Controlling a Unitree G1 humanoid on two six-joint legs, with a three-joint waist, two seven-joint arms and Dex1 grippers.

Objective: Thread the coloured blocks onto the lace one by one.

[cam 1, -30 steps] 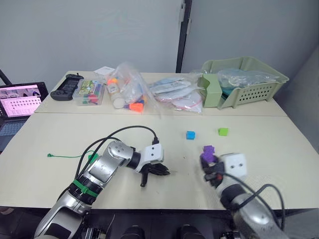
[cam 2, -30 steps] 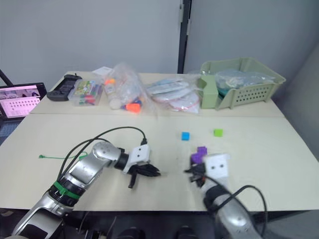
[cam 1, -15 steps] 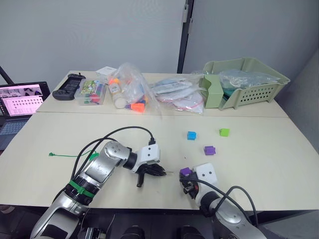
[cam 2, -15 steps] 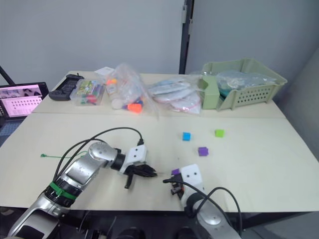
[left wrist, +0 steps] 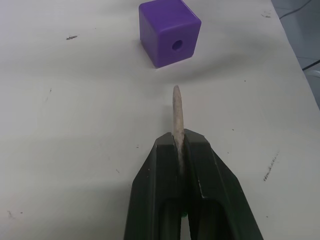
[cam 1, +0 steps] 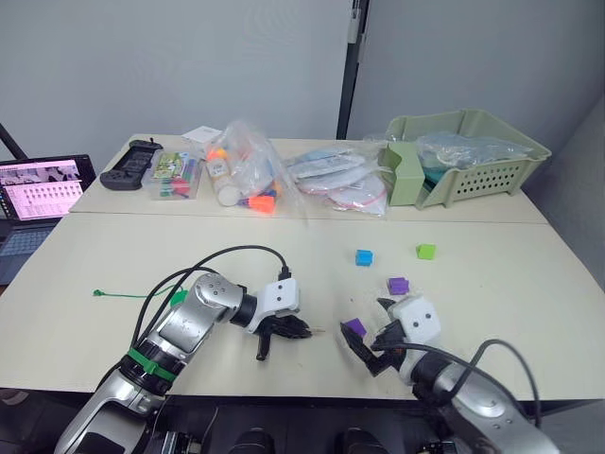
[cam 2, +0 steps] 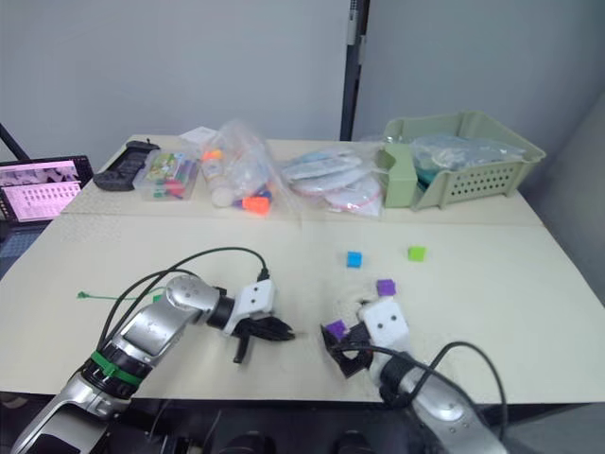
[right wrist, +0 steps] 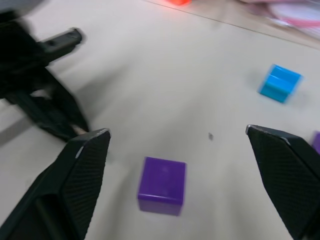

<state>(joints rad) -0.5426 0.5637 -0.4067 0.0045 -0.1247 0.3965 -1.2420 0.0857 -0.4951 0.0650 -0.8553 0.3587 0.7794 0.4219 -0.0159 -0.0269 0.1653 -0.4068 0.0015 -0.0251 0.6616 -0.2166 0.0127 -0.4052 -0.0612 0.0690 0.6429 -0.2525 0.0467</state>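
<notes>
Lace tip aimed at a purple block lying free on the table

The left gripper [left wrist: 181, 142] clamps the lace [cam 1: 123, 295] by its pale tip [left wrist: 176, 107], near the purple block [left wrist: 169, 32] (hole facing it in the left wrist view). The right gripper [right wrist: 177, 142] stands wide open over that block; blue block [right wrist: 280, 83] beyond.

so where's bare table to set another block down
Free: the near-left stretch around the lace, and the right side between the light green block and the table edge. Crowded: the back row, bags to basket, and between both grippers around the purple block.
</notes>
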